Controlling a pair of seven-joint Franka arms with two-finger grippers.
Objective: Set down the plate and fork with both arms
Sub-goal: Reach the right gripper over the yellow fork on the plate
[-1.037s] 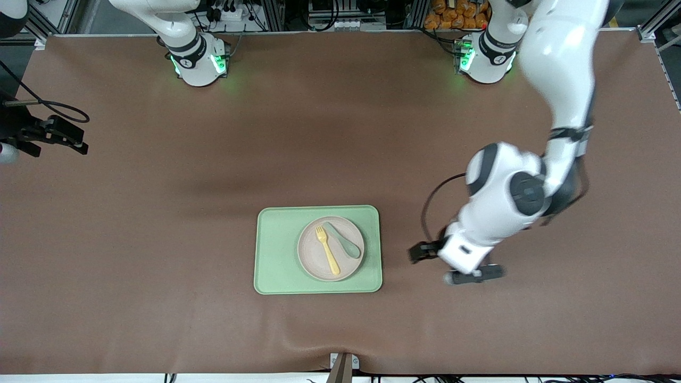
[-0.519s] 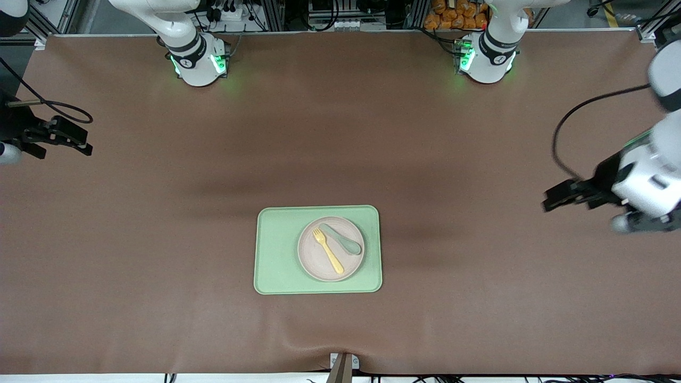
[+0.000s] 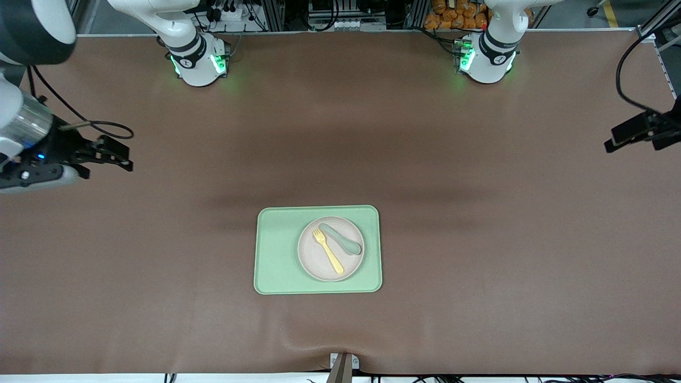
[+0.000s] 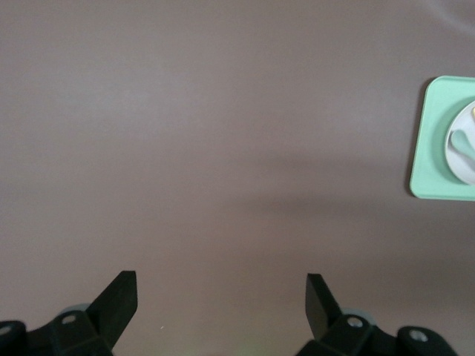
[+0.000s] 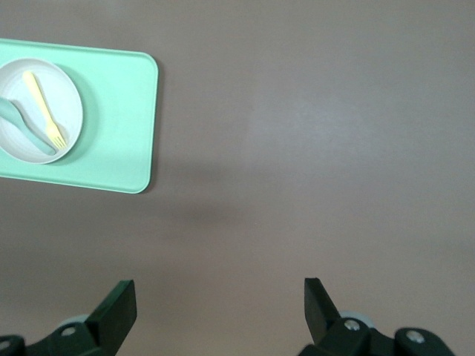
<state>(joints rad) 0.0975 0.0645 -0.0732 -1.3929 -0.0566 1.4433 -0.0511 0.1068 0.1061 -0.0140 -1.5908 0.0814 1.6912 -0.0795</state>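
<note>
High front camera over the table (image 3: 479, 319); both wrist cameras downward, sharing the tray (image 3: 276, 250).

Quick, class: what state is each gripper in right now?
Left gripper: jaws open, holding nothing, over bare table.
Right gripper: jaws open, holding nothing, over bare table.

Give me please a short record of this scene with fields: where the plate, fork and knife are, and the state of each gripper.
tray: light green tray, mid-table on the brown cloth
plate: plate on the tray, toward the left arm's end of it
fork: fork lying on the plate
knife: knife on the plate, beside the fork
left gripper: left gripper open, holds nothing, over bare cloth
right gripper: right gripper open, holds nothing, over bare cloth
</note>
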